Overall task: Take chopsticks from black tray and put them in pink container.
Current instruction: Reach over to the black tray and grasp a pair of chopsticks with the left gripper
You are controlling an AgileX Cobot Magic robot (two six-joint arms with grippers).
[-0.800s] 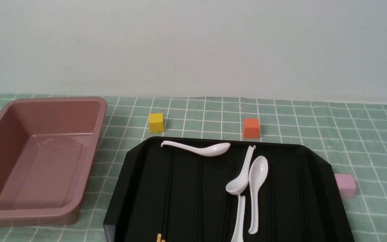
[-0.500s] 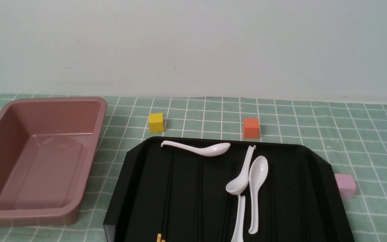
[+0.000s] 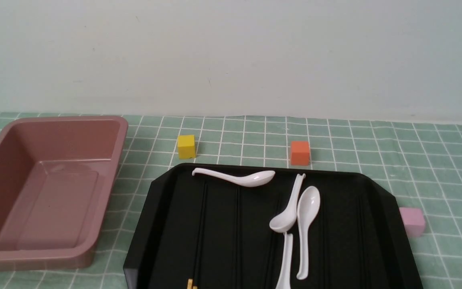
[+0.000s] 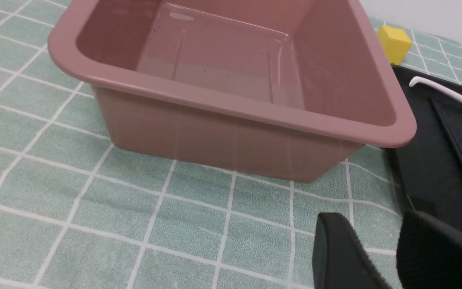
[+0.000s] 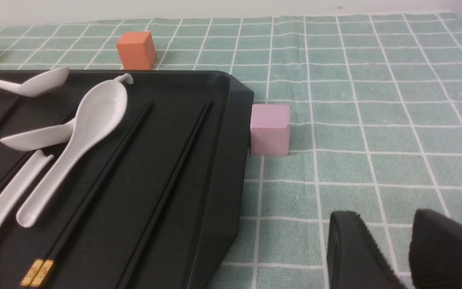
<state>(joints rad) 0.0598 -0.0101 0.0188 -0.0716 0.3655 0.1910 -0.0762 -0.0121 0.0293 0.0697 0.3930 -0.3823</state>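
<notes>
pink container [image 4: 231, 136]: smooth plastic | black tray [image 3: 167, 224]: glossy | spoons [image 3: 309, 204]: glossy white plastic | tablecloth [image 3: 435, 168]: matt cloth

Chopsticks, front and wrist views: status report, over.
Left gripper, right gripper open, empty. Thin black gold-tipped chopsticks lie flat in the glossy black rectangular tray; deep pink plastic tub empty. White plastic spoon close alongside them.

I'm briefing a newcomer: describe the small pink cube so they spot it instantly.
Find the big black tray on the green checked cloth. Just off its right edge sits the pale-pink cube. It is the only cube there: the yellow cube and orange cube sit beyond the tray's far edge.
</notes>
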